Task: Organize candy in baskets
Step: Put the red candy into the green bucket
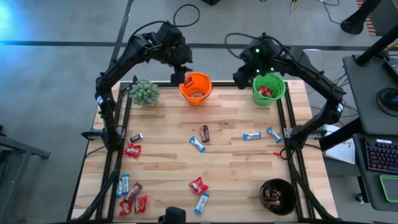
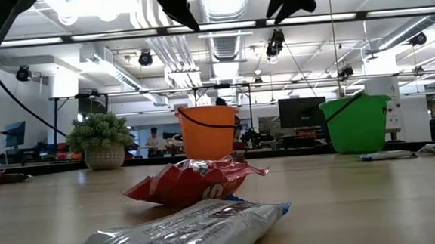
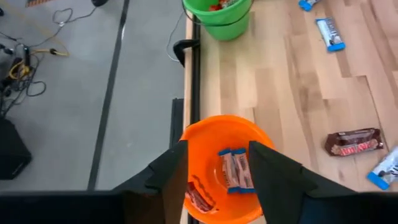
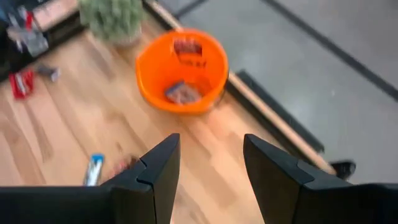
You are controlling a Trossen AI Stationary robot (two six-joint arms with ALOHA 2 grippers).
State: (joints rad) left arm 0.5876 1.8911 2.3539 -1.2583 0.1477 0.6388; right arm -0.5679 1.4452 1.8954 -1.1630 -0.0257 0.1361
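Candy: bars (image 1: 201,186) scattered all over the bench, thickest by the near left corner
Black basket (image 1: 277,195): near right corner, brown bars inside
Orange basket (image 1: 196,87): far edge, middle, a few bars in it
Green basket (image 1: 268,89): far edge, right side, red bars inside
Plant (image 1: 144,92): far left, beside the orange one
Left gripper (image 3: 217,177): above the orange basket, fingers part open, holding nothing
Right gripper (image 4: 208,168): up by the green basket, also part open and holding nothing

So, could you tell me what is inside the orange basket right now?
In the orange basket, two light blue-and-white candies lie on the bottom, and a darker wrapper sits beside them. The left gripper hovers open above; its fingers cover the rest.
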